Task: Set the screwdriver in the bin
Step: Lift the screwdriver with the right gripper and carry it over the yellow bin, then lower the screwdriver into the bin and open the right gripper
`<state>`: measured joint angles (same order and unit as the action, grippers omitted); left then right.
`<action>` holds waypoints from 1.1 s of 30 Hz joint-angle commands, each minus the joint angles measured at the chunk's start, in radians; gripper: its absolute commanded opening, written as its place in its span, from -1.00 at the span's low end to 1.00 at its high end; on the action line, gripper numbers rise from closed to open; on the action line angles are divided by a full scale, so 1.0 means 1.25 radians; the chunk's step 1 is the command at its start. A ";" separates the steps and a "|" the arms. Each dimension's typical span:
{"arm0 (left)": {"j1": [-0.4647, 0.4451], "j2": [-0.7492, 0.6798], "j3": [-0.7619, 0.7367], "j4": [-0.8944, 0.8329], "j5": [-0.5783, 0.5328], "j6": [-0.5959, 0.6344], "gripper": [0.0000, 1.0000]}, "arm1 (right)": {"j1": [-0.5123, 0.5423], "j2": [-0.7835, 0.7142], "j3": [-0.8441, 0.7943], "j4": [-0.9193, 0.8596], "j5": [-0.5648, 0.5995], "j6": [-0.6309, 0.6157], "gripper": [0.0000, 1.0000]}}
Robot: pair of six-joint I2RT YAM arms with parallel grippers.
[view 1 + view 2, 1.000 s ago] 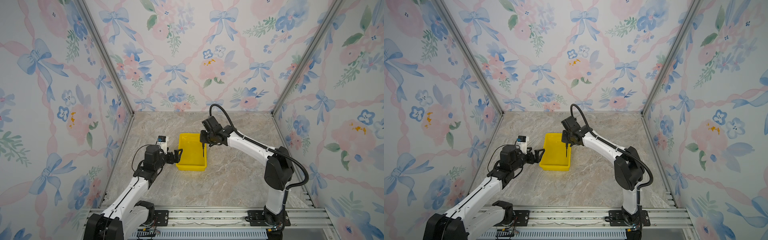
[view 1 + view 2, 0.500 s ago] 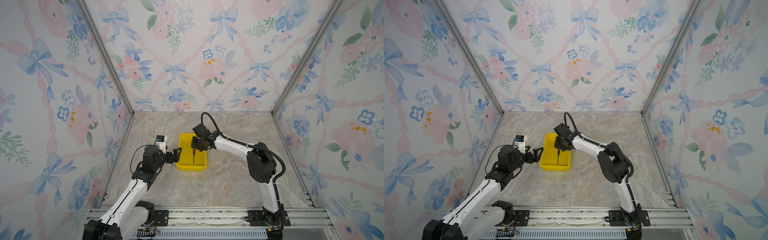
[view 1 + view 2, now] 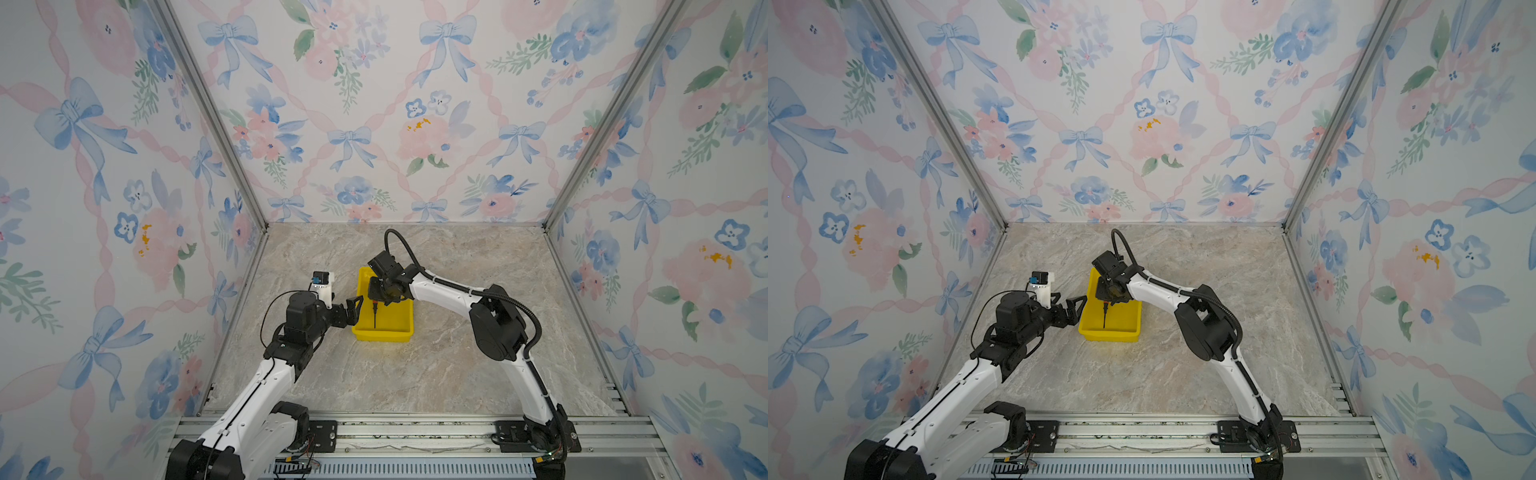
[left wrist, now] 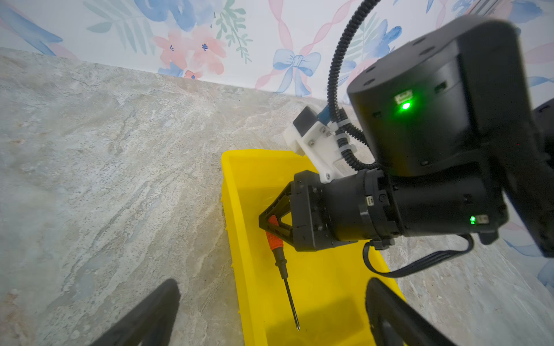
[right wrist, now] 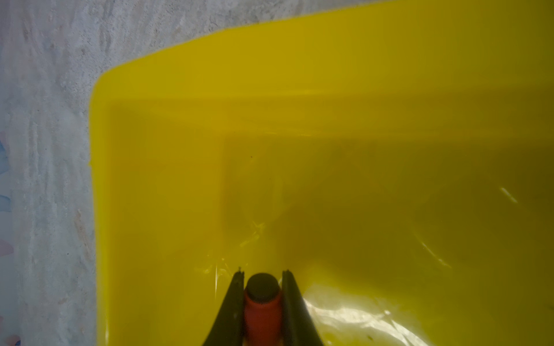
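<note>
The yellow bin (image 3: 382, 335) (image 3: 1108, 336) lies mid-table in both top views. My right gripper (image 3: 375, 297) (image 3: 1105, 300) (image 4: 269, 223) (image 5: 261, 274) reaches down inside it, shut on the screwdriver's red-orange handle (image 5: 262, 311) (image 4: 274, 239). The screwdriver's thin dark shaft (image 3: 375, 313) (image 3: 1104, 313) (image 4: 290, 295) slants down toward the bin's near wall, its tip close to the floor; I cannot tell if it touches. My left gripper (image 3: 354, 308) (image 3: 1074, 306) (image 4: 272, 284) stands open at the bin's left wall (image 4: 236, 227), one finger (image 4: 150, 314) over the table, the other over the bin.
Marble tabletop (image 3: 436, 374) closed in by floral walls on three sides. The right arm's elbow (image 3: 496, 328) hangs over the table right of the bin. An aluminium rail (image 3: 395, 432) runs along the front edge.
My right gripper has carried the screwdriver leftward from the bin's right rim to inside the bin and lowered it. The left arm has barely moved.
</note>
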<state>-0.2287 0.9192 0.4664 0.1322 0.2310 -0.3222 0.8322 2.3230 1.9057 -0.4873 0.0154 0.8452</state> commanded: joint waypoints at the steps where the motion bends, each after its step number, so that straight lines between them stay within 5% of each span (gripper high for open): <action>1: -0.006 -0.007 -0.014 0.000 -0.010 0.016 0.95 | 0.003 0.025 0.032 -0.030 0.020 -0.006 -0.88; 10: -0.006 -0.015 -0.015 -0.001 -0.016 0.017 0.95 | 0.004 0.034 0.015 -0.019 0.032 0.001 -0.83; 33: -0.008 -0.031 -0.015 -0.005 -0.068 0.029 0.95 | 0.012 -0.043 0.016 -0.033 0.124 -0.040 -0.20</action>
<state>-0.2325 0.8963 0.4614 0.1318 0.1631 -0.3107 0.8337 2.3417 1.9091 -0.5053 0.1238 0.8257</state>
